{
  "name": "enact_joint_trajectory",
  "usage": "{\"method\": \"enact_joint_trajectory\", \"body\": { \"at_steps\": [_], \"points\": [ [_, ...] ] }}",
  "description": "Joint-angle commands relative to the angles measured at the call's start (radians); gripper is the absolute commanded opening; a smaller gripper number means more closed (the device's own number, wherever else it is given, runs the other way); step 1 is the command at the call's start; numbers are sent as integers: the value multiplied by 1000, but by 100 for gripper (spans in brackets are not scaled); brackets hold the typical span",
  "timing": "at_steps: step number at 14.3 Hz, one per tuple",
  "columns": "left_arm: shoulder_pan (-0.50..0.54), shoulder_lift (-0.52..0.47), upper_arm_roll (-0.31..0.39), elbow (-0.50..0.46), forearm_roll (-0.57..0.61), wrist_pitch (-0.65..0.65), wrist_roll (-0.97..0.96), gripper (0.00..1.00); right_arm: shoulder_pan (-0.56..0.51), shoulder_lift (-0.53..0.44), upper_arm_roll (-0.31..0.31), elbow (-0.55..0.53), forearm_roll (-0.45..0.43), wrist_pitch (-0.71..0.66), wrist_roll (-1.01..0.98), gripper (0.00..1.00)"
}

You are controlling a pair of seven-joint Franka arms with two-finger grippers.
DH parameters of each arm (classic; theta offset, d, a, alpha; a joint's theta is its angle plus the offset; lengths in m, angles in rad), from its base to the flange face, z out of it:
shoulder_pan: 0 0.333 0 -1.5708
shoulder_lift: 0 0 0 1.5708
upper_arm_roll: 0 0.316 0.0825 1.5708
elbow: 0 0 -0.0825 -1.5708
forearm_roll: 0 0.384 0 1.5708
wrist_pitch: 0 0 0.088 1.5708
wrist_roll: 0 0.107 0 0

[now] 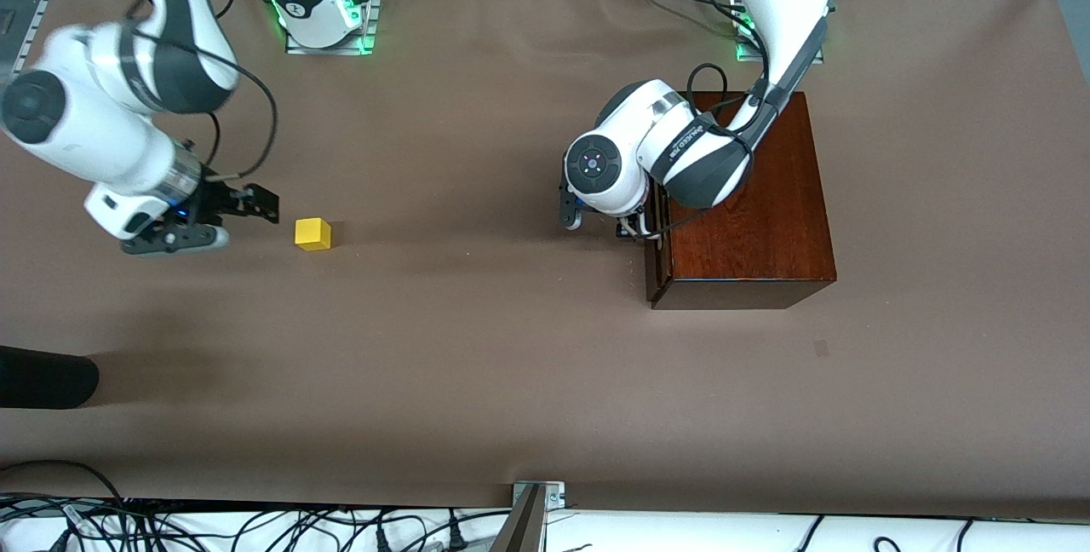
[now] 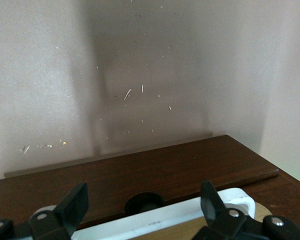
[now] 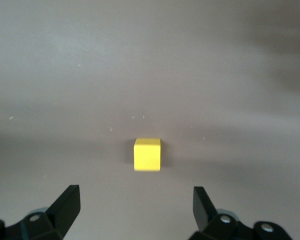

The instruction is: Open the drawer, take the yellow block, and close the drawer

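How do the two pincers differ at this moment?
The left pincer sits at the drawer front, its fingers straddling the white handle; the right pincer has nothing between its fingers. The left is at the box; the right is beside the yellow block, which rests free on the table. Both are open.

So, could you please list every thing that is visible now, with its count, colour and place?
yellow block: one, bright yellow, on the table toward the right arm's end, apart from both grippers.
wooden box: one, dark reddish-brown, on the table toward the left arm's end.
drawer handle: one, white, on the box's front.
table: one, brown.
right gripper: one, black, open, beside the yellow block.
left gripper: one, black, open, at the drawer handle.
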Motion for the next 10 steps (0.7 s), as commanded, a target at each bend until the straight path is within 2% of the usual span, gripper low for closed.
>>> {"method": "enact_joint_trajectory", "body": {
  "at_steps": [1, 3, 6, 10],
  "points": [
    [9, -40, -5, -44, 25, -9, 28, 100, -12, 1, 8, 193, -47, -224, 15, 100],
    [3, -40, -5, -42, 25, 10, 21, 100, -10, -8, 5, 267, -47, -298, -14, 100],
    [1, -51, -14, -24, 21, 11, 5, 100, -12, -96, 7, 260, -49, -341, -30, 100],
    [12, -181, -13, -18, 8, 5, -195, 100, -10, -119, 2, 280, -52, -324, -113, 100]
  ]
}}
